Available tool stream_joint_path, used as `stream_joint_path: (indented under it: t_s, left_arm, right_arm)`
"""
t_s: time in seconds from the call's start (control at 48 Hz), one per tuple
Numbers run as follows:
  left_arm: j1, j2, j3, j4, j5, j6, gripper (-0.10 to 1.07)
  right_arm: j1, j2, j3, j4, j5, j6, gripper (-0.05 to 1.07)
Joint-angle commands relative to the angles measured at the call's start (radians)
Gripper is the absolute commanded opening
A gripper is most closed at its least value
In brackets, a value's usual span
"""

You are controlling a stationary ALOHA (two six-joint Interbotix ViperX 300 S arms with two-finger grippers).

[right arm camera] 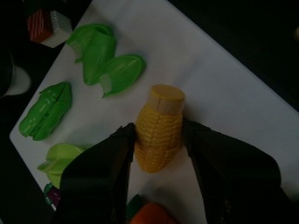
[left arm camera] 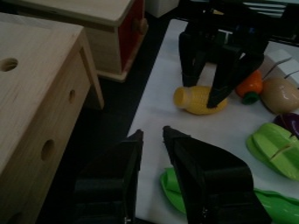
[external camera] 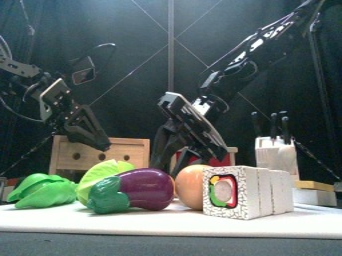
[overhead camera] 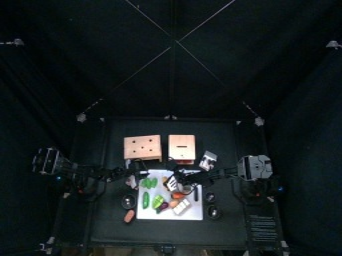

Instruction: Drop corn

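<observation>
The yellow corn cob (right arm camera: 160, 127) sits between the jaws of my right gripper (right arm camera: 162, 144), which is shut on its lower end. In the left wrist view the corn (left arm camera: 197, 99) hangs low over the white mat (left arm camera: 163, 105), under the right gripper's fingers (left arm camera: 218, 74). In the front view the right gripper (external camera: 178, 140) points down behind the toy food and the corn is hidden. My left gripper (left arm camera: 153, 133) is slightly open and empty, at the mat's edge beside the wooden box (left arm camera: 35, 96).
Green leafy toys (right arm camera: 93, 48) lie on the mat near the corn. An eggplant (external camera: 140, 190), an onion (external camera: 194, 185) and a sushi roll (external camera: 247, 192) stand at the front. A knife block (external camera: 277, 155) and a second wooden box (left arm camera: 111, 35) stand behind.
</observation>
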Motion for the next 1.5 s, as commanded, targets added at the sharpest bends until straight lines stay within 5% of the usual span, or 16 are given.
stream_joint_path:
  t_s: [0.0, 0.375, 1.479]
  left_arm:
    - [0.003, -0.008, -0.009, 0.002, -0.003, 0.002, 0.69]
    - [0.003, -0.008, -0.009, 0.003, -0.003, 0.002, 0.69]
    - [0.003, -0.008, -0.015, 0.002, -0.005, 0.0, 0.69]
  right_arm:
    - [0.008, -0.02, -0.02, 0.008, 0.006, 0.002, 0.72]
    - [0.011, -0.029, -0.02, 0.008, 0.044, 0.0, 0.86]
    - [0.064, -0.155, -0.002, -0.086, 0.137, -0.008, 0.85]
